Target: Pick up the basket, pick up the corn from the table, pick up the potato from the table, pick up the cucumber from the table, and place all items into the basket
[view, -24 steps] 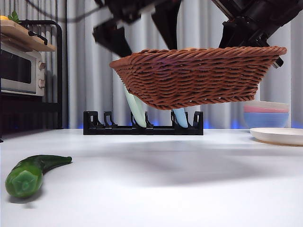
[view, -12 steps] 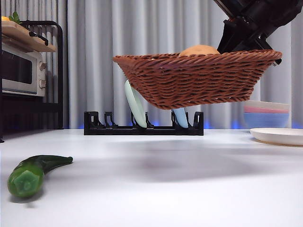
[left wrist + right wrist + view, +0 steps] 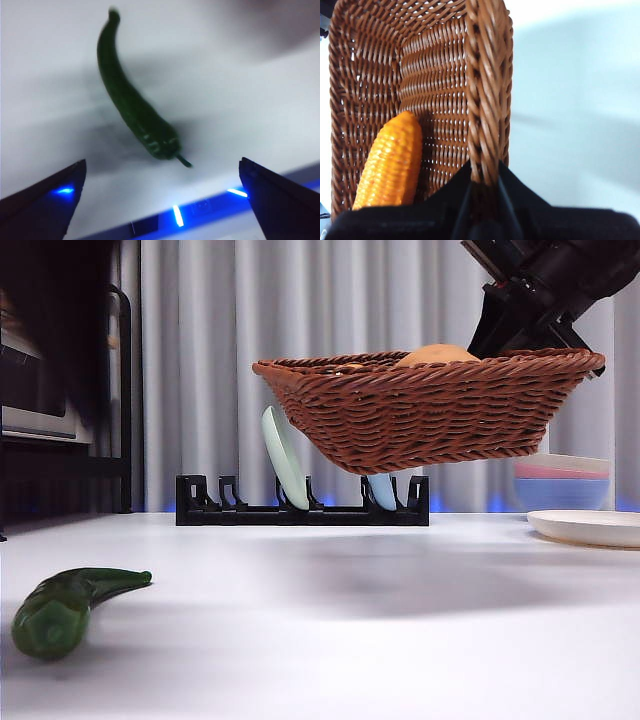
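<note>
My right gripper (image 3: 485, 192) is shut on the braided rim of the brown wicker basket (image 3: 430, 410), holding it tilted in the air at the upper right of the front view. The bumpy orange corn (image 3: 390, 162) lies inside the basket (image 3: 440, 85), against the wall by the held rim. A rounded tan-orange top (image 3: 438, 354) shows over the rim; I cannot tell whether it is the potato or the corn. The dark-green cucumber (image 3: 62, 606) lies on the table at the near left. My left gripper (image 3: 160, 200) hangs open above the cucumber (image 3: 132, 102), apart from it.
A black dish rack (image 3: 300, 508) holding pale plates stands at the back, under the basket. White and pink plates (image 3: 580, 490) sit at the right edge. A microwave and shelf (image 3: 40, 390) stand at the far left, behind the blurred dark left arm (image 3: 60, 320).
The left arm left the basket and came down at the far left, above the cucumber. The basket shifted slightly right and tilted, and a tan-orange top now shows over its rim.
</note>
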You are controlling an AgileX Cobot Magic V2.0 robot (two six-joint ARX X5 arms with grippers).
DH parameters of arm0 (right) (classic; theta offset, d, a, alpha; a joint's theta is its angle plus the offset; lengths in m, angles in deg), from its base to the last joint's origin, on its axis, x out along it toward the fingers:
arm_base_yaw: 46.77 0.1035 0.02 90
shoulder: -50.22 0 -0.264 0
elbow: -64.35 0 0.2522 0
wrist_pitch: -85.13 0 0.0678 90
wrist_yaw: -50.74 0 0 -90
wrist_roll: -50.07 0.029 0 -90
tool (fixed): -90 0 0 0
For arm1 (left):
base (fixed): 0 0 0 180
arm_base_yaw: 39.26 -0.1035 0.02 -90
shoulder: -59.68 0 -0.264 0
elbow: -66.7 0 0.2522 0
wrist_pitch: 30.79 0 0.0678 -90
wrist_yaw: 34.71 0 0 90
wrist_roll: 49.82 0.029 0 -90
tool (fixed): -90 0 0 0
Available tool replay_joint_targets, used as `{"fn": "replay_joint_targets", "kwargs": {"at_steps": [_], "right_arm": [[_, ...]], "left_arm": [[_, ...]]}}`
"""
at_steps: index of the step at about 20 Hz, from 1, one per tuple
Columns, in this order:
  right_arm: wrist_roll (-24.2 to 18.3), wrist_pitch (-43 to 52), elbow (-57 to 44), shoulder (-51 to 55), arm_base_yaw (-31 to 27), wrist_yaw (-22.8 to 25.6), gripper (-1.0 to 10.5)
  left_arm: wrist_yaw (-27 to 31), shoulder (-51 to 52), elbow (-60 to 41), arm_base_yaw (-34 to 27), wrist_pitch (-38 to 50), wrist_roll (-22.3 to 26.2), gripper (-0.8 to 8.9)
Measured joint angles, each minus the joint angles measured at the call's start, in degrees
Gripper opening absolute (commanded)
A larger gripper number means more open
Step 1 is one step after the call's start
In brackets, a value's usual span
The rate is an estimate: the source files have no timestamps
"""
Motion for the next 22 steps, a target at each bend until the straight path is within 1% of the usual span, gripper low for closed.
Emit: {"fn": "replay_joint_targets", "kwargs": {"at_steps": [3, 5, 7, 8, 9, 10, 11, 14, 16, 17, 18, 19, 22], "right_arm": [[-0.07, 0.00, 0.00, 0.00, 0.00, 0.02, -0.1], [-0.04, -0.02, 0.00, 0.00, 0.00, -0.02, -0.1], [-0.04, 0.00, 0.00, 0.00, 0.00, -0.02, -0.1], [-0.04, -0.02, 0.00, 0.00, 0.00, -0.02, -0.1], [-0.07, -0.02, 0.00, 0.00, 0.00, -0.02, -0.1], [-0.07, 0.00, 0.00, 0.00, 0.00, -0.02, -0.1], [-0.04, -0.02, 0.00, 0.00, 0.00, -0.02, -0.1], [-0.04, -0.02, 0.00, 0.00, 0.00, -0.02, -0.1], [-0.04, -0.02, 0.00, 0.00, 0.00, -0.02, -0.1], [-0.04, 0.00, 0.00, 0.00, 0.00, -0.02, -0.1], [-0.07, -0.02, 0.00, 0.00, 0.00, -0.02, -0.1], [-0.07, -0.02, 0.00, 0.00, 0.00, -0.02, -0.1], [-0.07, -0.02, 0.00, 0.00, 0.00, -0.02, -0.1]], "left_arm": [[-1.36, -4.24, -2.62, -5.31, 5.86, 0.33, 5.30], [-5.05, -6.91, -2.69, -9.64, 9.64, 2.29, 5.30], [-8.35, -10.08, -2.69, -13.79, 11.54, 4.79, 5.30], [-9.33, -11.74, -2.69, -15.76, 12.66, 6.12, 5.12], [-9.77, -12.94, -2.69, -17.09, 13.44, 7.17, 4.36], [-10.29, -14.21, -2.69, -18.32, 14.45, 8.55, 3.56], [-10.86, -15.32, -2.69, -19.15, 15.50, 9.42, 3.42], [-13.40, -20.00, -2.69, -20.70, 16.72, 11.39, 3.42], [-13.49, -22.40, -1.95, -20.92, 17.88, 12.37, 3.39], [-13.22, -23.12, -1.60, -20.92, 18.34, 12.96, 2.82], [-12.76, -23.43, -1.42, -20.92, 18.62, 13.64, 1.15], [-11.93, -23.54, -1.46, -20.92, 18.93, 14.29, -0.22], [-11.45, -23.12, -1.70, -21.00, 18.32, 16.37, -0.09]]}}
